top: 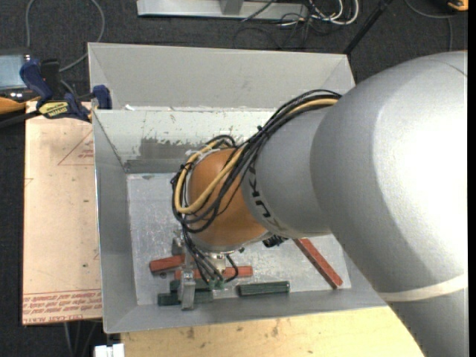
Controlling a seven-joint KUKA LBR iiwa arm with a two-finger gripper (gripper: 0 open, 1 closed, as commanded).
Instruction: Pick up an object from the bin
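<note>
- Bin (pixel 111 222): the left wall stands near the front-left cluster, leaving little side room there.
- Red bar (pixel 162 265) and green bar (pixel 168 300) lie flat by the front wall, just beside the pincer.
- Pincer (pixel 187 290) hangs low over these bars, the likely pick. Whether it is open or closed cannot be told.
- Dark bar (pixel 262 289) and red strip (pixel 321 262) lie apart on open floor.
</note>
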